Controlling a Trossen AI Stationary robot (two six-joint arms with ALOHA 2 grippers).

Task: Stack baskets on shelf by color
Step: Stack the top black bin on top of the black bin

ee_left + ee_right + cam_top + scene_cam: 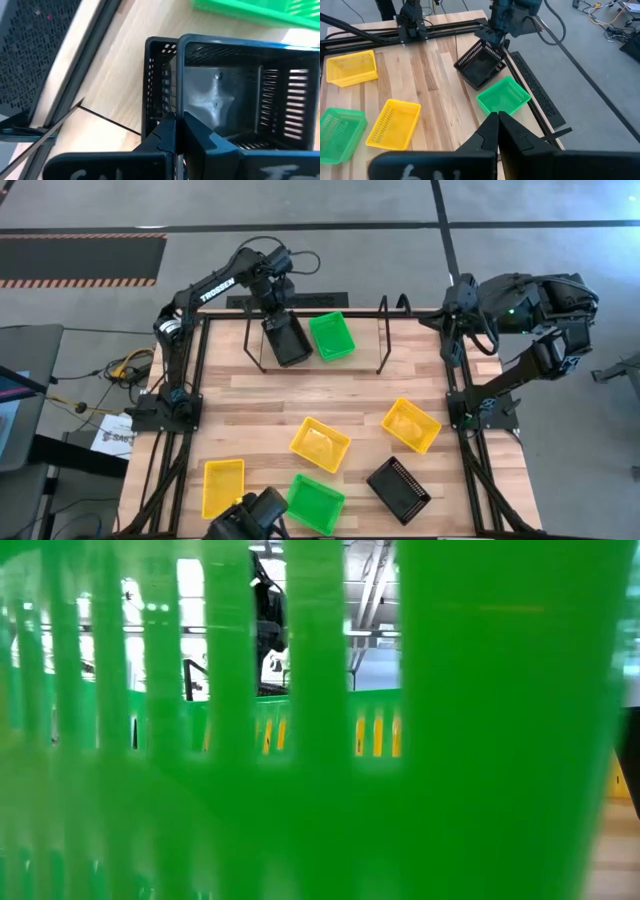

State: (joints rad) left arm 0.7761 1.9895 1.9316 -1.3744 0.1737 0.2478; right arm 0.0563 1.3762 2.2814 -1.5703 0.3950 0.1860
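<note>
black perforated plastic basket [287, 340], tilted, is pinched by its rim in the left claw [271, 320], over the light-wood shelf in a black wire frame [365, 360] at the worktop's [260, 405] far edge. a bright green basket [331, 336] sits just beside it on the shelf. three yellow baskets [320, 444], one more green [315, 503] and one more black [399, 489] lie toward the near edge. the right claw [497, 119], pressed together and empty, hangs beyond the far right corner.
</note>
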